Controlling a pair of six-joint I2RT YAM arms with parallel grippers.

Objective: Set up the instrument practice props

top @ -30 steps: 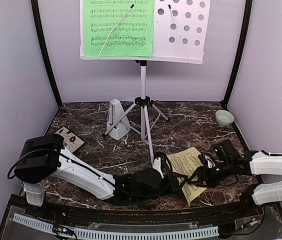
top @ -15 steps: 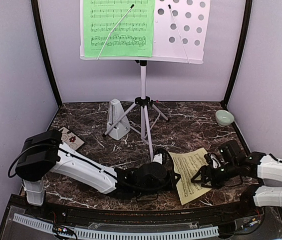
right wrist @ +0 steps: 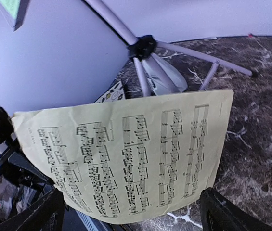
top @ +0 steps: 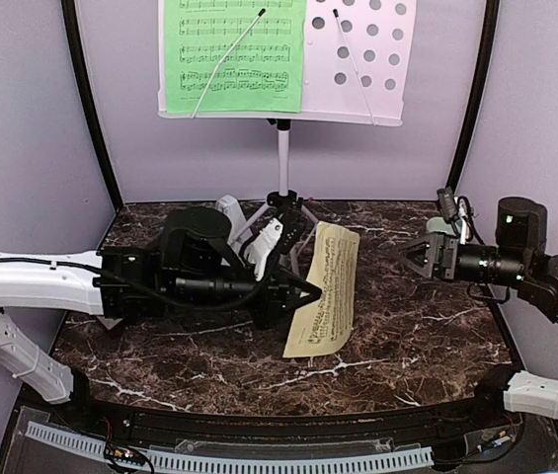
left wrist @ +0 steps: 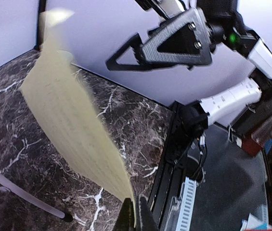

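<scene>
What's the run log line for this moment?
left fingers: shut on yellow sheet, held up | right fingers: open, apart from sheet, facing its printed side | green sheet: on stand, left side

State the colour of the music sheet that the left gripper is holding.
The sheet is pale yellow with black notes; the right wrist view shows it best.

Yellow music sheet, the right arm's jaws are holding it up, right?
No, the jaws of the left arm are holding the yellow music sheet up; those of the right arm are open and empty. The top external view shows it.
</scene>
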